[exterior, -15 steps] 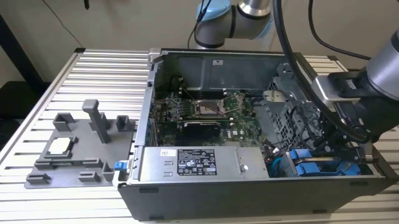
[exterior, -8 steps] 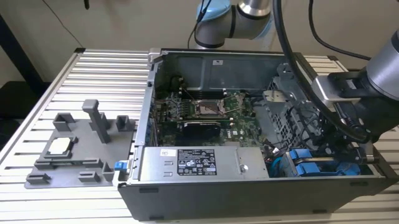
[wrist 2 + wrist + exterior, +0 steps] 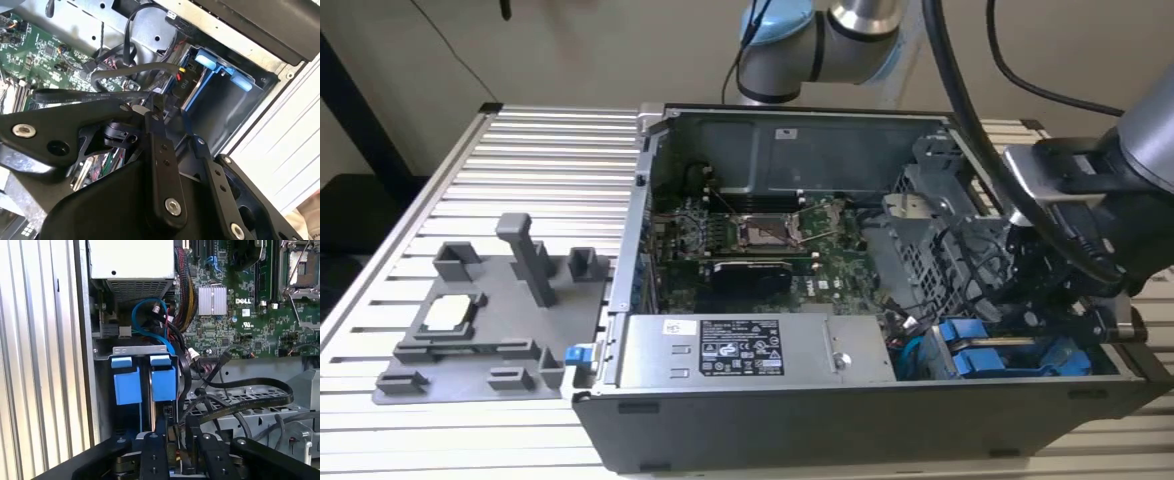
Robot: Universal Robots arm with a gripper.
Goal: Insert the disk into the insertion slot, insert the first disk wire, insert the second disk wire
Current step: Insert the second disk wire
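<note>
Computer case (image 3: 761, 420): an open dark tower lying on its side on the slatted metal table (image 3: 534, 160); the green motherboard (image 3: 761, 235) lies bare near its middle and the silver power-supply box (image 3: 747, 348) sits along the near wall.

Drive cage / insertion slot (image 3: 1014, 365): at about 4 o'clock in the exterior view, in the case's near corner on that view's right. Blue plastic shows in both bays, so the slot appears occupied.

Disk (image 3: 163, 382): judged already seated. In the first wrist view its bright blue frame stands upright in the bay beside a second blue frame (image 3: 126, 385); only thin grey edges of the drive body show between them, and no label is visible.

Progress: the first step looks done. The wire work seems under way; whether either wire is fully plugged cannot be told.

Wire (image 3: 150, 70): a black cable arcs across the second wrist view, ending in a black connector (image 3: 181, 82) right at the blue frame's edge.

Gripper (image 3: 172, 432): low over the disk end of the cage, its black fingers (image 3: 161, 427) drawn narrow around something dark; whether it is truly clamped on the connector cannot be told.
</note>
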